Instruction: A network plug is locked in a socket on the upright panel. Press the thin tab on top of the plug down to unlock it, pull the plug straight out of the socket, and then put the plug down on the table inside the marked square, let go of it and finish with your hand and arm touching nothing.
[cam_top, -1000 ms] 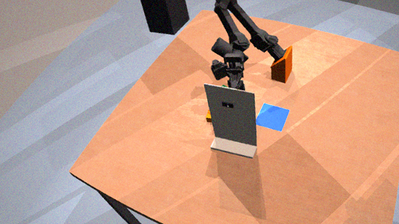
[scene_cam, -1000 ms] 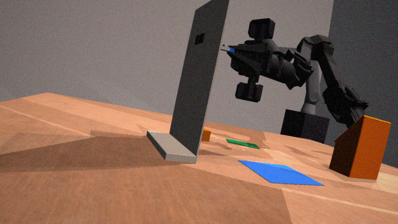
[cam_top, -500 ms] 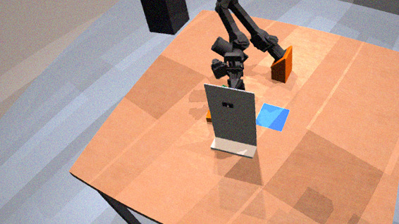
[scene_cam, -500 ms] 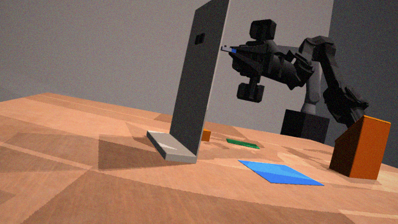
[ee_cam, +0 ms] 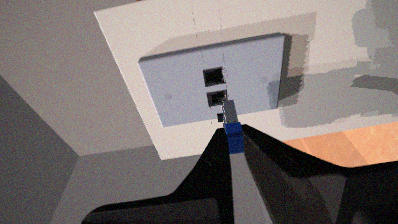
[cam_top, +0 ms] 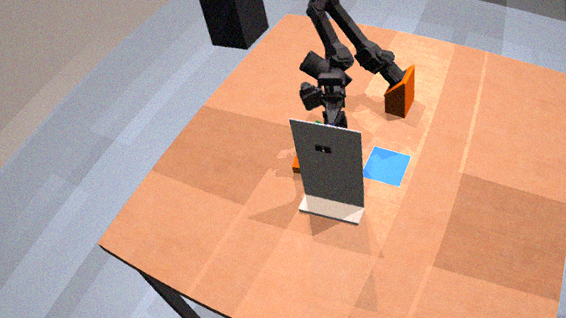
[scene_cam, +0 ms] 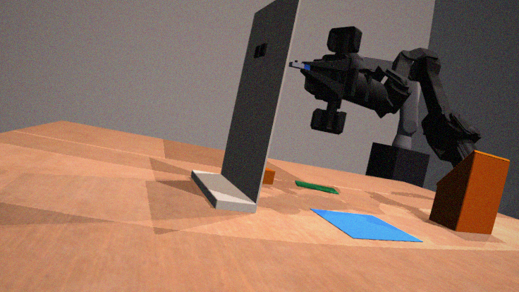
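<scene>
The upright panel [cam_top: 333,175] [scene_cam: 250,108] stands on a pale foot. The wrist view shows its front with a raised grey socket plate [ee_cam: 182,87] holding dark openings. My gripper [scene_cam: 305,68] [ee_cam: 232,133] is shut on the network plug [scene_cam: 297,65] [ee_cam: 230,113], whose blue part sits between the fingertips and whose grey body points toward the panel. The plug's front end shows outside the openings, close in front of the plate, just below and right of the lower large one. The tab is too small to tell. The blue marked square [cam_top: 387,167] [scene_cam: 366,226] lies flat on the table, with no plug on it.
A small orange block [cam_top: 295,165] [scene_cam: 269,176] lies partly behind the panel. A green flat strip [scene_cam: 316,187] lies beyond the blue square. A large orange wedge [cam_top: 401,95] [scene_cam: 475,196] stands at the arm's base. A black pedestal [cam_top: 231,5] [scene_cam: 397,165] stands behind the table.
</scene>
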Robot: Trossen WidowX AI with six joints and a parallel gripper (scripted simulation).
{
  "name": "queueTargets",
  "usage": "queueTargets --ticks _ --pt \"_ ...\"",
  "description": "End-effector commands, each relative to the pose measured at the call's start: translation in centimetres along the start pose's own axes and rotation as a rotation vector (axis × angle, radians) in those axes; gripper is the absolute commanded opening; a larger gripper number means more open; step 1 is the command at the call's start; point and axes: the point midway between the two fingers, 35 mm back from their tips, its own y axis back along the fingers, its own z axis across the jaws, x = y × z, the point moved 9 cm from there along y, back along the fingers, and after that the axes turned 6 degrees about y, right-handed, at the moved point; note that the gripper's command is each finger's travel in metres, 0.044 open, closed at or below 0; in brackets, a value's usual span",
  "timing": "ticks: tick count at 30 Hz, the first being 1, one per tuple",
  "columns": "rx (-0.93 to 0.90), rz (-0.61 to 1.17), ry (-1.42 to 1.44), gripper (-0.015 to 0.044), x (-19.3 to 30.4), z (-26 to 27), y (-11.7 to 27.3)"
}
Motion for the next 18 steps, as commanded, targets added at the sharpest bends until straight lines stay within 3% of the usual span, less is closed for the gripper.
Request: queueTargets --ticks 1,18 --pt "-0.001 0.008 0.002 0.0000 0.18 -0.07 0.24" --pt "-0.001 0.009 0.002 0.0000 0.09 -0.08 0.85"
